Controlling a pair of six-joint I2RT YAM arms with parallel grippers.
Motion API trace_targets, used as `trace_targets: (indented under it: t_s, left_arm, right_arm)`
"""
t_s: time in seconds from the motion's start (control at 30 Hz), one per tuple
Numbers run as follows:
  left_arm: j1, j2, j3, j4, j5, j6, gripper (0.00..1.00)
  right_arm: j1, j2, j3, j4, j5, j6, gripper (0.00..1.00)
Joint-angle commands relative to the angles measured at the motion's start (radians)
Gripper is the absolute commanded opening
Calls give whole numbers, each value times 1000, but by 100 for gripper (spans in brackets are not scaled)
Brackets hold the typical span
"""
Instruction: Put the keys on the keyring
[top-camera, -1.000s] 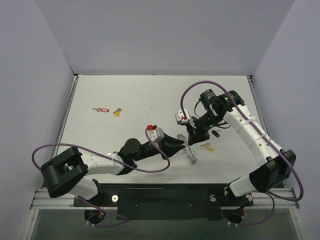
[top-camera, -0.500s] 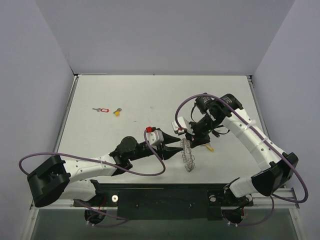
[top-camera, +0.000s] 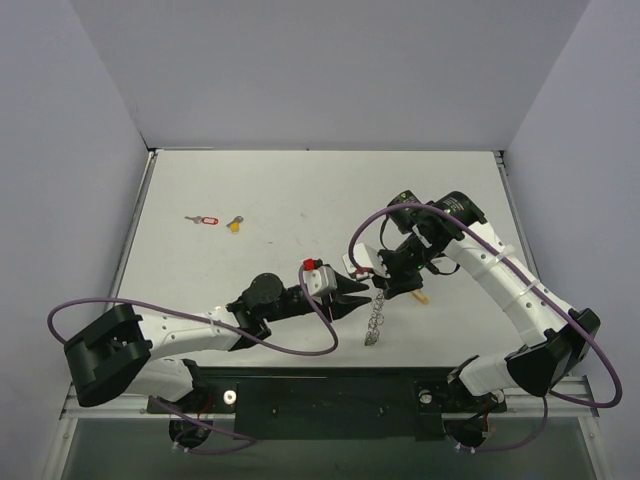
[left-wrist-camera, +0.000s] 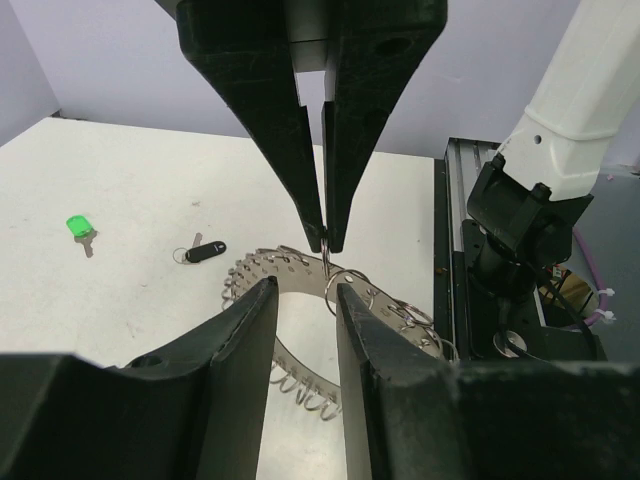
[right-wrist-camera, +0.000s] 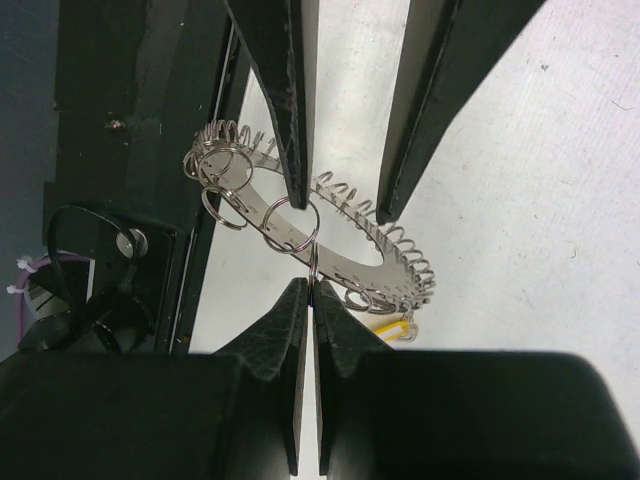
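Observation:
The keyring (top-camera: 374, 320) is a silvery perforated band edged with wire loops; it hangs edge-on between the two arms. My right gripper (right-wrist-camera: 311, 285) is shut on a small split ring linked to the keyring (right-wrist-camera: 350, 265). My left gripper (left-wrist-camera: 304, 288) is open, its fingertips just short of the keyring's band (left-wrist-camera: 255, 268) without touching it. From above, the right gripper (left-wrist-camera: 327, 245) comes down onto that ring. A green key (left-wrist-camera: 78, 226) and a black key (left-wrist-camera: 205, 251) lie on the table beyond. A yellow key (right-wrist-camera: 390, 325) lies under the keyring's far side.
A red-tagged key (top-camera: 207, 220) and a yellow-headed key (top-camera: 235, 224) lie far left on the white table (top-camera: 280, 200). Another yellow key (top-camera: 420, 296) lies by the right gripper. Purple cables loop off both arms. The black base rail (left-wrist-camera: 500, 300) runs on the near side of the keyring.
The right gripper has turned and moved slightly toward the near edge, carrying the keyring, which now hangs more edge-on. The left gripper has barely moved.

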Motion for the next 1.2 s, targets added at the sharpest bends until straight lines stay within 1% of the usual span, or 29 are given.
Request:
trace_targets:
  t_s: [0.0, 0.2, 0.43, 0.77, 1.17]
  left_arm:
    - [-2, 49, 66, 121, 29, -23, 39]
    - [-3, 105, 60, 226, 28, -75, 38]
    - [-5, 142, 62, 295, 45, -131, 38]
    - [-3, 160, 66, 278, 51, -138, 32]
    - [-3, 171, 77, 249, 54, -140, 31]
  right_arm:
    - [5, 2, 30, -57, -4, 0, 0]
    - [5, 2, 31, -57, -17, 2, 0]
    - [5, 1, 24, -47, -20, 9, 0]
    - [3, -2, 25, -36, -21, 21, 0]
    - [3, 2, 22, -24, -27, 38, 0]
